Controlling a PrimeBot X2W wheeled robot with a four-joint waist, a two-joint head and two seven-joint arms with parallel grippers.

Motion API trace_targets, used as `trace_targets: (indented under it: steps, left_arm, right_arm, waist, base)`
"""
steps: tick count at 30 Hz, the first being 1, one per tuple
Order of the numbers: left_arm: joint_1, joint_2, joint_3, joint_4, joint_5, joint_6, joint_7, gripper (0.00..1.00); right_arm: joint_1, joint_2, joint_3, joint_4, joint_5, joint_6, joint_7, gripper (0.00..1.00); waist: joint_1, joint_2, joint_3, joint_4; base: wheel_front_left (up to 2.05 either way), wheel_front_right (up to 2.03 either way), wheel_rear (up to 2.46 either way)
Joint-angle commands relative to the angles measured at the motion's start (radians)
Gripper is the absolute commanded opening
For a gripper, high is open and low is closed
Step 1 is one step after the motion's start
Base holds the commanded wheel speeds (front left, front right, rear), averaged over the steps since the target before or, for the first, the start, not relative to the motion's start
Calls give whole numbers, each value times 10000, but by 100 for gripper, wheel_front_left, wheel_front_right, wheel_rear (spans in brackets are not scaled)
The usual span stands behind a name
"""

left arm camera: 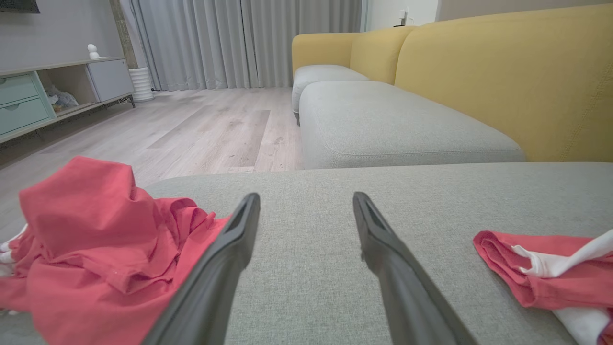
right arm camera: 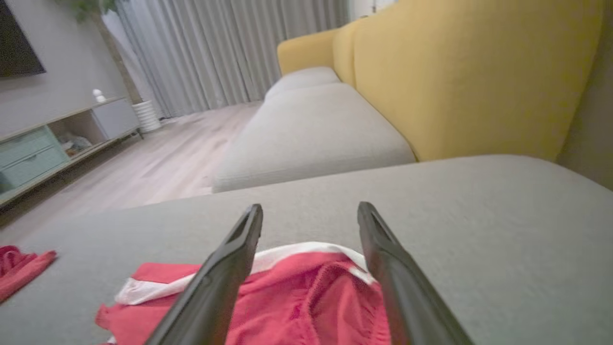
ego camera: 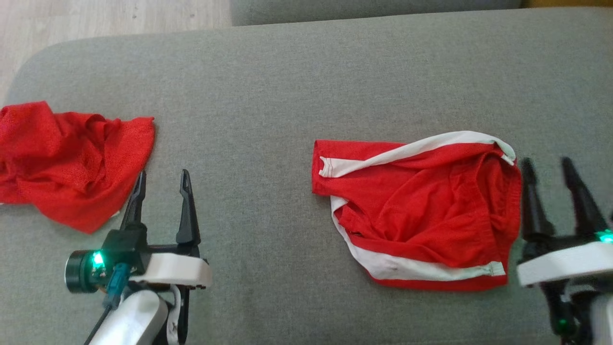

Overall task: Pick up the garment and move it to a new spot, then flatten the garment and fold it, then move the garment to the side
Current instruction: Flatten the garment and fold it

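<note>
Grey sofa cushion [ego camera: 287,86] carries everything, with wood floor beyond its rounded far-left corner. The shorts [ego camera: 421,211], red with white trim, lie rumpled just left of the right fingers [ego camera: 532,201]. In the right wrist view they spread below and ahead of the tips, and I cannot tell whether cloth and fingers touch. Those fingers stand spread apart and hold nothing. The left fingers [ego camera: 187,211] are also spread and empty, with bare cushion between them and the shorts well off to their right. A second red cloth [ego camera: 67,158] is heaped just left of them, its edge close against the nearer finger.

Several risks follow from this, in my judgement:
- The shorts are bunched in several layers, so a pinch at the near edge may catch only 1 layer and the rest would trail and twist.
- Flattening strokes may drag the thin mesh along instead of smoothing it.
- The left fingers could snag the second cloth when they set off.
- Pressing low could dig the tips into the soft upholstery.
</note>
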Motion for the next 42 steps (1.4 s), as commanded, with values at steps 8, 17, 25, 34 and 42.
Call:
trace_targets:
  steps: [8, 17, 25, 34, 42]
  left_arm:
    - [-145, 363, 400, -420, 5, 145, 95, 100]
    - [-142, 400, 309, -562, 45, 204, 151, 100]
    - [-943, 31, -411, -635, 250, -374, 621, 100]
    - [-3608, -2197, -2130, 806, 277, -1834, 2452, 100]
    - [-4330, -3117, -2507, 3679, -72, -2057, 3437, 100]
  right_arm:
    - [-168, 115, 869, -964, -498, -7, -75, 100]
    - [-93, 187, 811, -1116, -456, -7, 44, 100]
    - [-85, 154, 771, -1181, -405, -7, 148, 100]
    - [-350, 60, 873, -1262, -277, -7, 206, 100]
    - [-477, 91, 949, -1096, -26, -7, 189, 100]
  waist:
    - [0, 0, -119, 125]
    - [0, 0, -119, 107]
    - [0, 0, -52, 43]
    - [0, 0, 625, -408]
    - [0, 0, 1105, -929]
  base:
    - [0, 0, 0]
    - [0, 0, 0]
    - [0, 0, 0]
    - [0, 0, 0]
    - [0, 0, 0]
